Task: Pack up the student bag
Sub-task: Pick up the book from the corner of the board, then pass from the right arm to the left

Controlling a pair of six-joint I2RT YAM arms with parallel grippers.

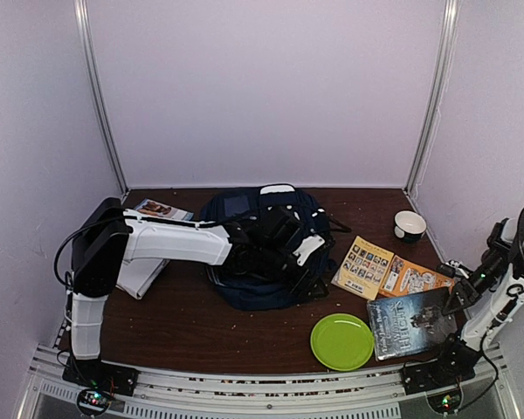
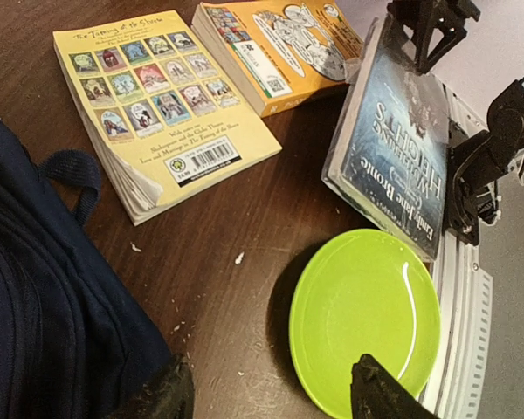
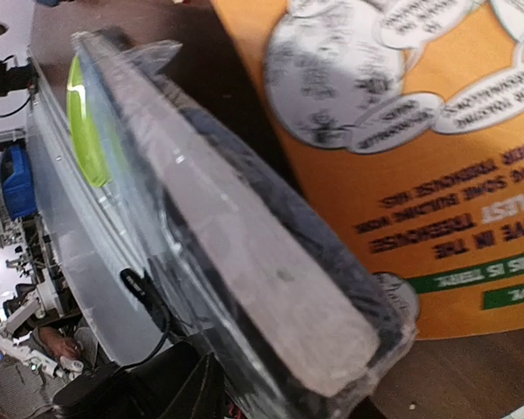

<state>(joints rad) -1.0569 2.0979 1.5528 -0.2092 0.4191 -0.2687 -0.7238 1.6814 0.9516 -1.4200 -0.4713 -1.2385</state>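
Note:
The student bag (image 1: 253, 253), a navy blue backpack, lies in the middle of the table; its side shows in the left wrist view (image 2: 35, 297). My left gripper (image 1: 310, 284) hovers at the bag's right edge. It is open and empty (image 2: 271, 403), with bare table and the rim of a green plate (image 2: 367, 314) between its fingers. My right gripper (image 1: 454, 292) is closing on the right edge of a dark plastic-covered book, Wuthering Heights (image 1: 410, 323), and tilts it up (image 2: 402, 148). The book's page edge fills the right wrist view (image 3: 244, 236), where one finger (image 3: 157, 388) shows.
A yellow book (image 1: 363, 267) and an orange book (image 1: 415, 278) lie right of the bag. The green plate (image 1: 342, 341) sits near the front edge. A small bowl (image 1: 410, 226) stands at the back right. Another book (image 1: 162, 209) lies at the back left under my left arm.

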